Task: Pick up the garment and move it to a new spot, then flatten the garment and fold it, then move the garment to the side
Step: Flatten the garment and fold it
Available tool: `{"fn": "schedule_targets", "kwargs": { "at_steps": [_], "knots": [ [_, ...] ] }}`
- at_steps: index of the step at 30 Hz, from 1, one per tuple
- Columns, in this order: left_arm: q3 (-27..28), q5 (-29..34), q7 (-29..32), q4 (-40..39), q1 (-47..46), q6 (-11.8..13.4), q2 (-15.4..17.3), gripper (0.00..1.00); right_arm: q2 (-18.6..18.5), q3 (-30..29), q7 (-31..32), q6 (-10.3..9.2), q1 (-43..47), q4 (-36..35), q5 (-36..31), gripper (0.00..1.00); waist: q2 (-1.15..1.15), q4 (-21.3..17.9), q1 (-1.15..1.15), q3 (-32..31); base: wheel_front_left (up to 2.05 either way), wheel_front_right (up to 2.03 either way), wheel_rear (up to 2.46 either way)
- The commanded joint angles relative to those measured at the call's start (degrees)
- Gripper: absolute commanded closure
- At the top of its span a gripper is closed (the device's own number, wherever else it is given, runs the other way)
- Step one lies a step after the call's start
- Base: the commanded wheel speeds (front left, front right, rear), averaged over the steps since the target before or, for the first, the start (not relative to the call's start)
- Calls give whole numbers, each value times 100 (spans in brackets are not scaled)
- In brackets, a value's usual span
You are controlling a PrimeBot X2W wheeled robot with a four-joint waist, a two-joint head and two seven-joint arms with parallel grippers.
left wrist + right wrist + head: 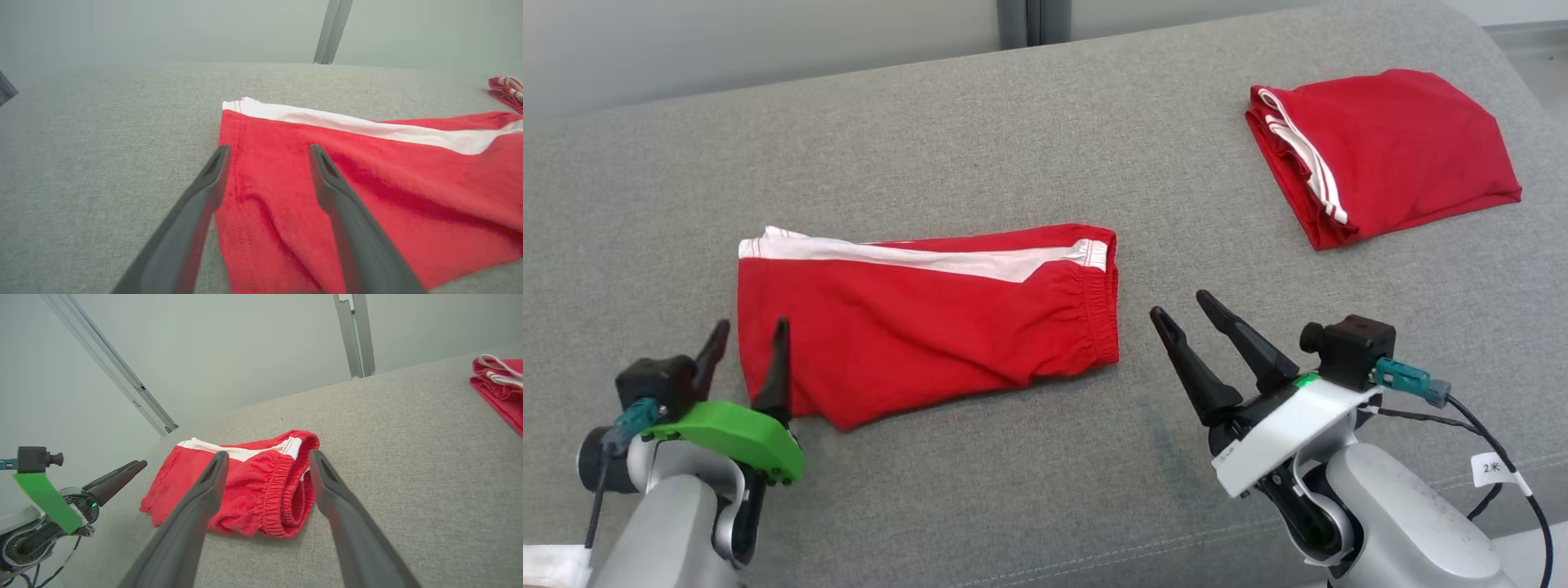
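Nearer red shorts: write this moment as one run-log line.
nearer shorts: folded, lying flat | left gripper: open at hem | right gripper: open, clear

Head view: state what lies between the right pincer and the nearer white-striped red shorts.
The stretch is bare: grey woven upholstery separates the right pincer from the red white-striped shorts, as the head view shows.

pale grey forearms (1413, 523), long dark fingers (1188, 367). left gripper (752, 324) wears a green plate (737, 433) with dark screws (776, 474). right gripper (1181, 304) wears a white plate (1286, 433); beside that plate, black camera (1347, 347), teal plug (1403, 378), tagged black cable (1491, 468).
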Motion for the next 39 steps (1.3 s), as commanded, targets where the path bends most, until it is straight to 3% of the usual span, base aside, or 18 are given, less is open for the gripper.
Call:
{"fn": "schedule_targets", "kwargs": {
  "at_steps": [1, 6, 12, 20, 28, 39],
  "knots": [
    [277, 203, 5, -327, 176, 122, -45, 0, 11, -74, -72, -1, 107, 48, 3, 0, 0, 50, 0, -89, 0, 0, 0],
    [880, 834, 3, -1314, 664, 398, -232, 0, 116, -254, -171, -1, 212, 152, -120, 0, 0, 153, 0, -330, 0, 0, 0],
    [1322, 1371, 4, -2157, 1344, 504, -465, 0, 224, -478, -240, -1, 375, 342, -450, 0, 0, 206, 0, -662, 0, 0, 0],
    [1611, 1848, 4, -2824, 2217, 606, -770, 0, 389, -1112, -297, -1, 693, 504, -1029, 0, 0, 200, 0, -947, 0, 0, 0],
    [1963, 2137, 4, -3304, 2875, 872, -896, 0, 498, -1548, -299, -1, 1041, 405, -1592, 0, 0, 207, 0, -1076, 0, 0, 0],
    [2235, 2106, 3, -3492, 3372, 549, -848, 0, 763, -2141, -305, -1, 1567, 240, -2165, 0, 0, 278, 0, -1169, 0, 0, 0]
  ]
}}
